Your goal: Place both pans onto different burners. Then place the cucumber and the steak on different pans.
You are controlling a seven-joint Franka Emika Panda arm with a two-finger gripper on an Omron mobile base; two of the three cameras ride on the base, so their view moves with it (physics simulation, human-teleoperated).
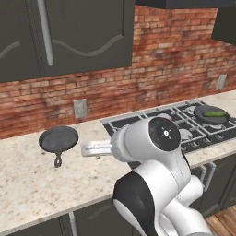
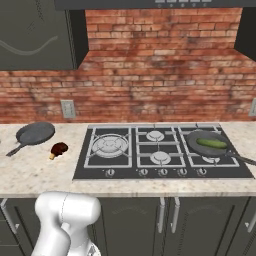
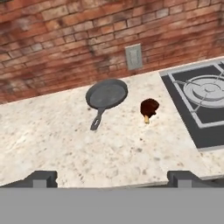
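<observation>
One dark pan (image 2: 35, 133) lies on the speckled counter left of the cooktop, handle toward the front left; it is also in the left base view (image 1: 57, 139) and the hand view (image 3: 106, 93). The steak (image 2: 59, 148) lies on the counter between this pan and the cooktop, bone end forward (image 3: 149, 107). A second pan (image 2: 207, 142) sits on the right-hand burners, with the green cucumber (image 2: 212, 143) inside it (image 1: 215, 113). My gripper (image 3: 113, 179) hovers open near the counter's front, short of pan and steak, with nothing between its fingers.
The black cooktop (image 2: 90, 167) has its large burner ring (image 2: 110, 145) on the left and smaller rings (image 2: 155, 135) in the middle. A wall outlet (image 3: 134, 57) sits in the brick wall behind the counter pan. Dark cabinets (image 1: 83, 32) hang overhead.
</observation>
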